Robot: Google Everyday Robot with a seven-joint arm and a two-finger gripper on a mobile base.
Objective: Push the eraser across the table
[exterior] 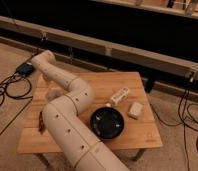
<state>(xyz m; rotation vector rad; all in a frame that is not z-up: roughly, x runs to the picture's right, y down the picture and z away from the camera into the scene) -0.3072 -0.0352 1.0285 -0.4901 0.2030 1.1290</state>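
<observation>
The light wooden table (137, 141) fills the middle of the camera view. My white arm rises from the bottom edge, crosses the table's left half and bends at a joint (44, 59) over the back left corner. My gripper (52, 93) hangs below that bend over the left part of the table, mostly hidden behind the forearm. The black eraser is hidden, and a translucent cup is partly in view.
A black round dish (107, 123) sits at the table's centre. A long white box (119, 96) and an off-white rounded block (135, 110) lie to its right. A reddish-brown object (41, 123) lies at the left edge. Cables and a dark box (26, 68) are on the floor to the left.
</observation>
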